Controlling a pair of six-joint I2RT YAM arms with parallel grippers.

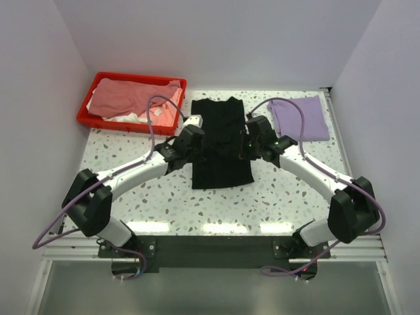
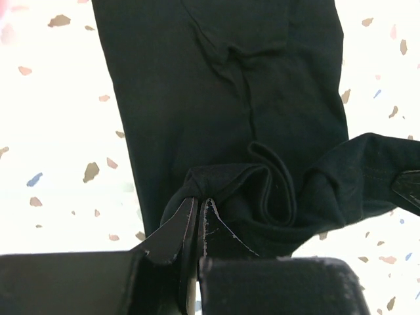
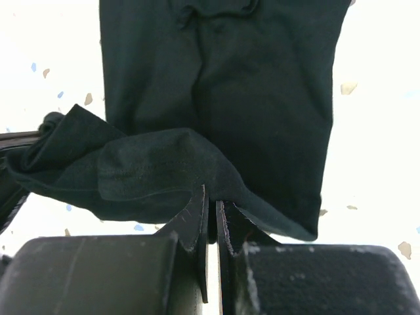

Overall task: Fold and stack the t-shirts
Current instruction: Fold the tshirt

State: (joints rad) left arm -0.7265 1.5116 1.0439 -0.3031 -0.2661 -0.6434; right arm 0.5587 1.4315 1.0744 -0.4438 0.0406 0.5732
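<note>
A black t-shirt (image 1: pixel 222 157) lies in a long narrow strip at the middle of the table. My left gripper (image 1: pixel 196 140) is at its left edge and my right gripper (image 1: pixel 249 140) at its right edge, about halfway along it. In the left wrist view the left gripper (image 2: pixel 198 200) is shut on a bunched fold of the black t-shirt (image 2: pixel 216 85). The right gripper (image 3: pixel 211 197) is shut on a raised flap of the black t-shirt (image 3: pixel 223 79). A band of cloth hangs between the two. A light purple t-shirt (image 1: pixel 300 117) lies folded at the back right.
A red plastic bin (image 1: pixel 85 118) stands at the back left and holds a pink shirt (image 1: pixel 125 98) over a white one (image 1: pixel 128 118). White walls close in the table on three sides. Speckled tabletop (image 1: pixel 144 197) shows in front of the black shirt.
</note>
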